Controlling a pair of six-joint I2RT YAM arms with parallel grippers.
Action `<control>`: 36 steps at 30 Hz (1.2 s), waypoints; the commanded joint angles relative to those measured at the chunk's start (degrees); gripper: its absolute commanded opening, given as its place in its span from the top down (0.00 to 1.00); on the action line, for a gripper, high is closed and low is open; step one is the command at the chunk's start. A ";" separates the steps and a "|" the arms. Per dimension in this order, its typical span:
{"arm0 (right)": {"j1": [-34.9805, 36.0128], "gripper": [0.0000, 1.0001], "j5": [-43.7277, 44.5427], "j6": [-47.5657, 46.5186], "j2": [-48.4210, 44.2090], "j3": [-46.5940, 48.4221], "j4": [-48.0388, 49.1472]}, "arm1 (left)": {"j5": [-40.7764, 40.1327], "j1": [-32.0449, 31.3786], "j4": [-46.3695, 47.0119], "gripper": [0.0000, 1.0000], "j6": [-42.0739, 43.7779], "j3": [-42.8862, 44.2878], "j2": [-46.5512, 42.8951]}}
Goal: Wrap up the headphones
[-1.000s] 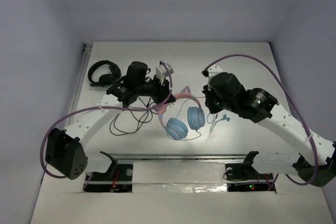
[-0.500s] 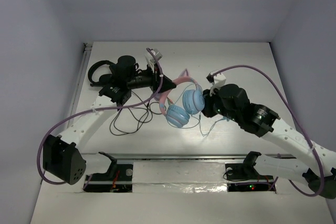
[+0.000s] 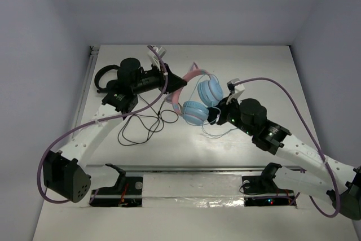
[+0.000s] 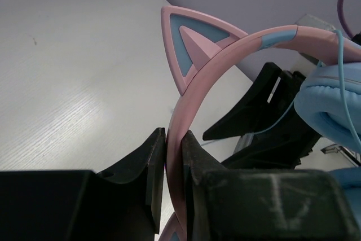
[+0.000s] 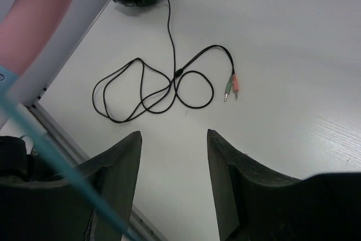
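The headphones [image 3: 209, 90] hang above the table, pink cat-ear headband [image 4: 197, 91] uppermost and both light blue earcups [image 4: 330, 105] below it. My left gripper [image 3: 178, 85] is shut on the headband, which is pinched thin between its fingers [image 4: 151, 165]. The thin light blue cable [image 3: 218, 135] trails down from the earcups toward the table. My right gripper [image 3: 216, 116] sits just right of the lower earcup, open, with only bare table between its fingers [image 5: 123, 153]. The blue cable [image 5: 53, 159] crosses in front of its left finger, outside the gap.
All-black headphones [image 3: 107, 77] lie at the back left, and their thin black cable [image 5: 152, 86] is looped loosely over the table, ending in two small plugs [image 5: 231, 86]. A metal rail [image 3: 186, 169] runs along the near table edge.
My left gripper has lifted the headphones up and toward the back. My right arm has swung left to the earcups, and its jaws have gone from nearly shut to open.
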 commanded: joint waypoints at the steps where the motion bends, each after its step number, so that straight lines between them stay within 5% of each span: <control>1: 0.09 0.44 0.87 1.76 -2.30 -0.66 8.93 | -3.31 0.77 1.58 1.00 -2.83 5.12 -2.15; 8: 0.09 0.37 3.68 1.59 -5.12 -4.26 9.37 | -5.59 1.91 2.55 1.00 -4.68 5.47 -3.55; 12: -0.52 0.22 6.41 2.81 -5.64 -6.63 10.60 | -11.12 1.91 -0.87 1.00 -4.23 8.63 -3.55; 18: -1.23 0.14 5.63 4.31 -6.87 -9.88 13.41 | -14.55 1.91 -2.90 1.00 -5.11 13.21 -2.85; 27: -1.23 0.18 7.28 8.35 -1.70 -16.48 21.93 | -15.09 1.91 -2.91 1.00 -5.90 14.00 -2.67; 36: -10.02 0.19 3.61 9.24 11.12 -16.76 28.61 | -13.51 1.91 -3.09 1.00 -6.69 15.23 -3.02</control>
